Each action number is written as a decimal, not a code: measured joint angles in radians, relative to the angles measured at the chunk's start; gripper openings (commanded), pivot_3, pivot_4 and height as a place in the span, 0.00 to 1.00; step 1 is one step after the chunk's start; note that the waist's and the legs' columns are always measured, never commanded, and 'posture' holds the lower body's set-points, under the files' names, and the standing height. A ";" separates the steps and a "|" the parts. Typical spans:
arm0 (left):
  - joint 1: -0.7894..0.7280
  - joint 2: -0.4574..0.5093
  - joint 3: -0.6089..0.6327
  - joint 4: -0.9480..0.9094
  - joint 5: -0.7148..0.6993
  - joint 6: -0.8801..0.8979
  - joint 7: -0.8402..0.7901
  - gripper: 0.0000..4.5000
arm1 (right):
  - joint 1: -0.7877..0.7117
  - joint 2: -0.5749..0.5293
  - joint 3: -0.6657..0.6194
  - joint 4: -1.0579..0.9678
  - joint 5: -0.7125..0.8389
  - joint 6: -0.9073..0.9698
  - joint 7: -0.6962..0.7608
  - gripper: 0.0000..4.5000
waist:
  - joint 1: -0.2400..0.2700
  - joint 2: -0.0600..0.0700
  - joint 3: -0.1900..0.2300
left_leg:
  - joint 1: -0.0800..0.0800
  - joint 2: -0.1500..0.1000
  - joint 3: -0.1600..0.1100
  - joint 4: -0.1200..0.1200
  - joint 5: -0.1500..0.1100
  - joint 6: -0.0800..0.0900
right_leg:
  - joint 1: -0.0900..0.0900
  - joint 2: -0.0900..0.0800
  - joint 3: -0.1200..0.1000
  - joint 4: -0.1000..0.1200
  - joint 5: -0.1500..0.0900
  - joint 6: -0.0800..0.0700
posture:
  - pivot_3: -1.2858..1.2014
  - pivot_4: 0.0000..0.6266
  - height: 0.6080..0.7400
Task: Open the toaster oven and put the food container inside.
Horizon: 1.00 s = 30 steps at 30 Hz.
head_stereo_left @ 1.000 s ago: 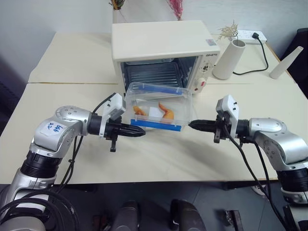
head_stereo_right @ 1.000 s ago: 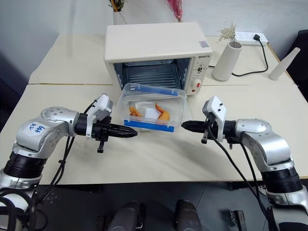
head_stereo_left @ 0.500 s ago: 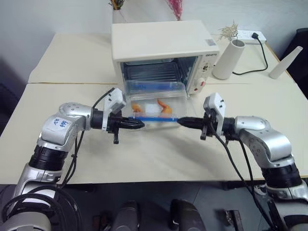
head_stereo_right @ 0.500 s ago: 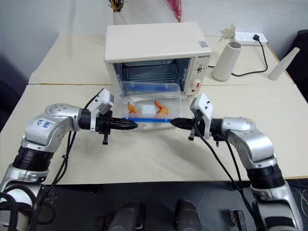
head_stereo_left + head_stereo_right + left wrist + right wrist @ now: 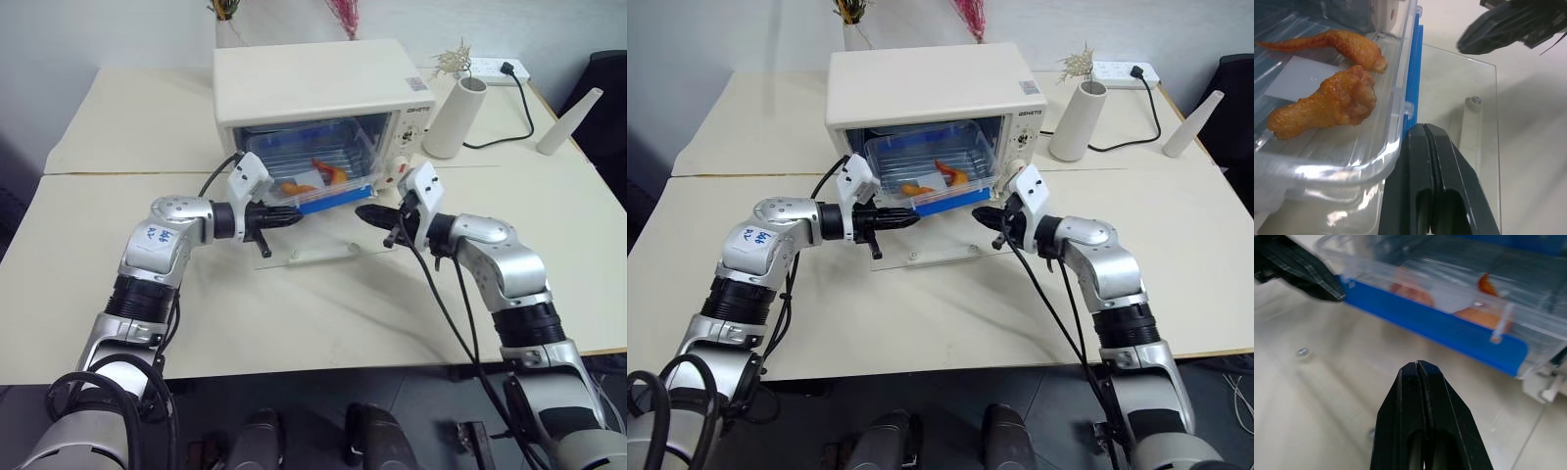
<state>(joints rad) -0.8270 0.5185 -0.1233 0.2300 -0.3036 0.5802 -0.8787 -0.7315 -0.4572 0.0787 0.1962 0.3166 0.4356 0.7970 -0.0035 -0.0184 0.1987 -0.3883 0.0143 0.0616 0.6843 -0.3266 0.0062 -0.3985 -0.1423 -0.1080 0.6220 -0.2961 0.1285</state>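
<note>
The cream-white toaster oven (image 5: 313, 83) stands at the back of the table, its glass door (image 5: 328, 247) dropped flat in front of it. The food container (image 5: 309, 166), clear with a blue clip strip (image 5: 333, 199) and orange food pieces (image 5: 1327, 105), sits tilted in the oven mouth, its front end over the door. My left gripper (image 5: 297, 219) is shut, its tip against the container's near left corner. My right gripper (image 5: 361, 211) is shut too, hovering over the door just short of the blue strip's right end, holding nothing.
A white cylindrical vase (image 5: 446, 117) with dried sprigs stands right of the oven. Farther right are a white cone (image 5: 568, 122) and a power strip (image 5: 505, 69) with a black cable. Two more vases stand behind the oven.
The container has gone from the open door's front part back into the oven mouth. Both shut grippers have moved forward and inward behind it. The camera view has shifted as well.
</note>
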 measured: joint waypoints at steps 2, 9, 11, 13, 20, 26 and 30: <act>0.000 -0.006 0.007 0.001 0.005 -0.002 0.017 0.00 | -0.020 0.018 -0.004 0.034 -0.011 -0.023 -0.021 0.01 | -0.001 0.000 0.000 | 0.000 0.000 0.000 0.000 0.000 0.000 | 0.000 0.000 0.000 0.000 0.000 0.000 | 0.52 0.24 1.00; -0.061 -0.066 0.063 0.073 0.053 -0.065 0.156 0.00 | -0.121 0.114 -0.011 0.224 -0.074 -0.135 -0.113 0.01 | 0.000 0.000 0.000 | 0.000 0.000 0.000 0.000 0.000 0.000 | 0.000 0.000 0.000 0.000 0.000 0.000 | 0.52 0.24 1.00; -0.085 -0.094 0.081 0.109 0.064 -0.082 0.211 0.00 | -0.156 0.133 -0.015 0.282 -0.087 -0.174 -0.137 0.01 | -0.001 0.000 0.000 | 0.000 0.000 0.000 0.000 0.000 0.000 | 0.000 0.000 0.000 0.000 0.000 0.000 | 0.52 0.24 1.00; -0.098 -0.120 0.086 0.143 0.075 -0.102 0.255 0.00 | -0.184 0.145 -0.023 0.332 -0.103 -0.213 -0.159 0.01 | -0.002 0.000 0.000 | 0.000 0.000 -0.001 0.000 0.000 0.000 | 0.000 0.000 0.000 0.001 0.000 0.000 | 0.52 0.24 1.00; -0.103 -0.146 0.107 0.157 0.074 -0.105 0.292 0.00 | -0.231 0.168 -0.053 0.432 -0.117 -0.281 -0.194 0.01 | -0.011 0.000 0.000 | 0.000 0.000 -0.001 0.000 0.001 -0.001 | 0.000 0.000 0.000 0.001 0.000 0.000 | 0.52 0.24 1.00; 0.002 -0.033 0.144 -0.093 -0.043 0.059 0.158 0.00 | -0.106 0.093 -0.058 0.161 -0.071 -0.158 -0.118 0.01 | -0.024 0.000 0.000 | 0.000 0.000 -0.003 -0.002 0.000 -0.001 | -0.001 -0.001 -0.001 0.001 0.000 0.000 | 0.52 0.24 1.00; 0.096 0.116 0.200 -0.297 -0.173 0.187 0.041 0.04 | 0.053 -0.009 -0.089 -0.155 0.030 0.026 -0.069 0.00 | -0.023 0.002 0.001 | 0.000 0.000 -0.005 -0.003 0.000 -0.001 | -0.001 -0.001 0.000 0.000 0.000 0.000 | 0.52 0.24 1.00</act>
<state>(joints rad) -0.7313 0.6343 0.0769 -0.0674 -0.4767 0.7669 -0.8374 -0.6790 -0.4664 -0.0101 0.0414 0.3466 0.4616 0.7279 -0.0262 -0.0169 0.1996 -0.3887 0.0147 0.0570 0.6818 -0.3264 0.0051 -0.3997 -0.1429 -0.1083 0.6223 -0.2961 0.1284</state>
